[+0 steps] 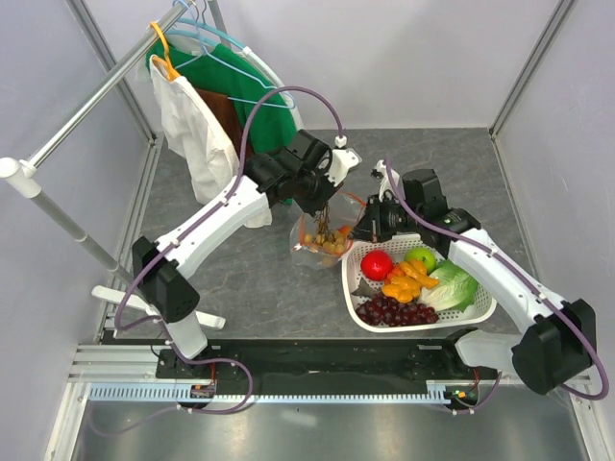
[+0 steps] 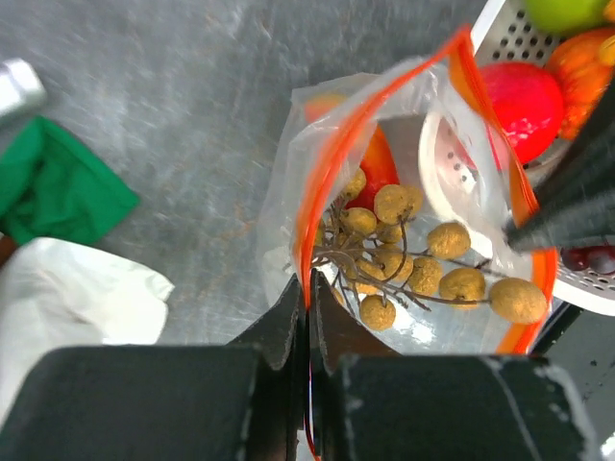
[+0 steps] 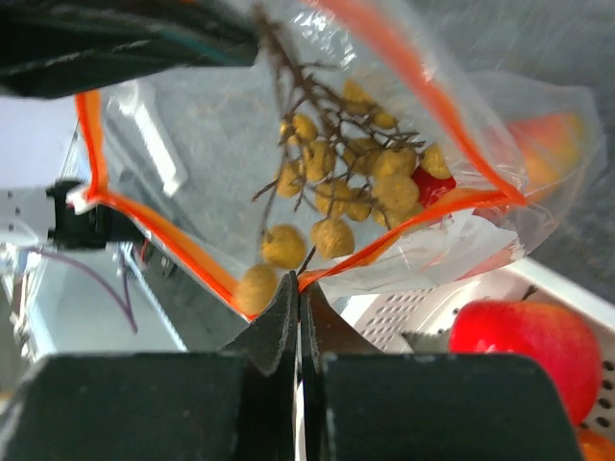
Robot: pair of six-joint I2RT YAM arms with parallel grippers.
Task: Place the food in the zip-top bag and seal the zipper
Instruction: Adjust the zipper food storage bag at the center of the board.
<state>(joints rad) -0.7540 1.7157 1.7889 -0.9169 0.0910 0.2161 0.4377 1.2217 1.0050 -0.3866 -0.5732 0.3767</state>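
The clear zip-top bag hangs between my two grippers with its mouth spread wide. My left gripper is shut on one stretch of the orange-red zipper. My right gripper pinches the opposite rim of the zipper. Inside the bag lie a bunch of brown nuts on twigs and a red-yellow mango. A red apple, green apple, orange pieces, dark grapes and lettuce sit in the white basket.
The basket stands right beside the bag, to its right. A clothes rail with hangers crosses the back left, carrying a white garment and a green one close behind the left arm.
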